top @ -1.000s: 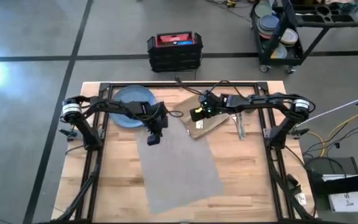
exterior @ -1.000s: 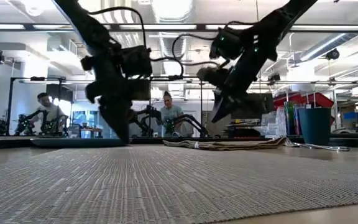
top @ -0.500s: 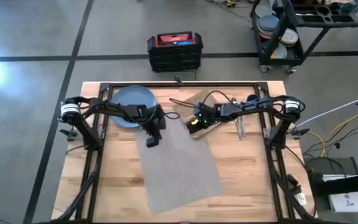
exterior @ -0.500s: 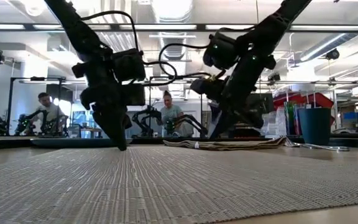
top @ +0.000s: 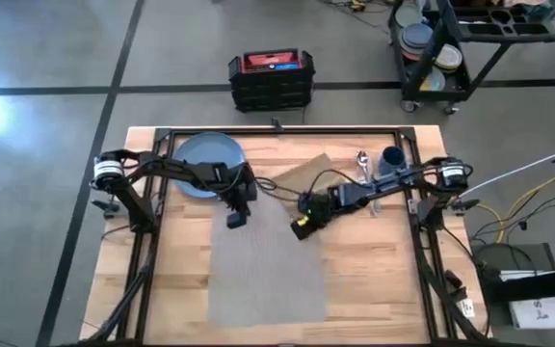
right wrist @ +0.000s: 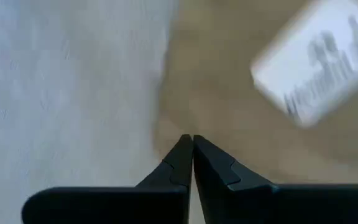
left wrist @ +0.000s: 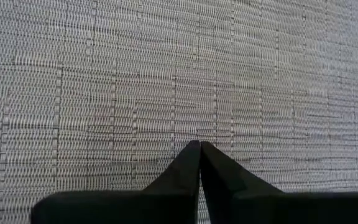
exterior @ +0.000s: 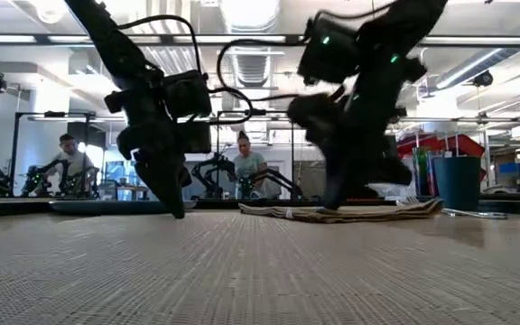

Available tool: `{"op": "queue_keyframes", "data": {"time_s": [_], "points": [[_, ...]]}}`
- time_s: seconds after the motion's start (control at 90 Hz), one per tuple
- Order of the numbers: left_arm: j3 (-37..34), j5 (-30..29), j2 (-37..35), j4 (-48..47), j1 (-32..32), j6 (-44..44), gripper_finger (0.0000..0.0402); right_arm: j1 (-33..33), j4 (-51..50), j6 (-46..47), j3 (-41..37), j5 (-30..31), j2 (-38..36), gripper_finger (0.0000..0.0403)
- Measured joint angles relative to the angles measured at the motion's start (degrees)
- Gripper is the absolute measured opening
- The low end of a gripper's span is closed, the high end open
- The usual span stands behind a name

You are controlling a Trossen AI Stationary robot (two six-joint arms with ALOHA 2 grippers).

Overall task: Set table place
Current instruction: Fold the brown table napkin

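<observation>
The grey woven placemat (top: 263,270) lies flat, square with the table, at its middle. My left gripper (top: 234,222) is shut, its tips down on the mat's far left part (left wrist: 166,74). At the mat's right edge my right gripper (top: 299,231) is shut too. The tan napkin (top: 302,172) lies flat beyond the mat. The blue plate (top: 205,154) rests on the wood at the far left. A dark-blue cup (top: 391,154) and a spoon (top: 362,162) are at the far right; more cutlery (top: 374,202) lies partly under the right arm. My left gripper presses its shut fingertips (left wrist: 194,155) on the placemat near its far left corner (top: 227,207). The fingers come from above, slanting down. The mat lies flat on the wood under them. My right gripper sets its shut fingertips (right wrist: 185,149) down at the placemat's right edge (right wrist: 157,118), slanting from above and from the right. Whether they stand on the weave or on the wood beside it, I cannot tell.
A black frame rail (top: 277,130) runs round the table's far side. A black and red case (top: 270,79) and a black cart (top: 451,48) stand on the floor beyond. People (exterior: 246,167) sit in the room behind. Bare wood shows on the near right.
My right gripper has gone from the napkin toward the table's near edge, down to the placemat's right edge. The mat has turned about its far left corner, under my left gripper, from slanted to square with the table. My left gripper has sunk onto the mat.
</observation>
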Motion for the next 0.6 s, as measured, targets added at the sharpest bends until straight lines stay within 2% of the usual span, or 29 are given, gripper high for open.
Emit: {"op": "queue_keyframes", "data": {"time_s": [0.178, 0.256, 0.422, 0.6], "points": [[0.04, 0.00, 0.02, -0.02, 0.00, 0.15, 0.0000, 6.40, -13.00, 5.16, -0.02, 4.24, -5.77, 0.0000], [0.04, 0.02, 0.03, -0.02, 0.00, 0.17, 0.0000, 8.25, -17.10, 8.48, -0.06, 8.85, -9.01, 0.0000], [0.02, 0.08, 0.04, 0.09, 0.00, -0.11, 0.0000, 7.00, -14.52, 11.79, -0.04, 20.38, -16.02, 0.0000], [0.02, 0.69, 0.09, 0.29, 0.04, -0.39, 0.0000, 0.45, -7.26, 6.37, -0.02, 25.53, -18.18, 0.0000]]}}
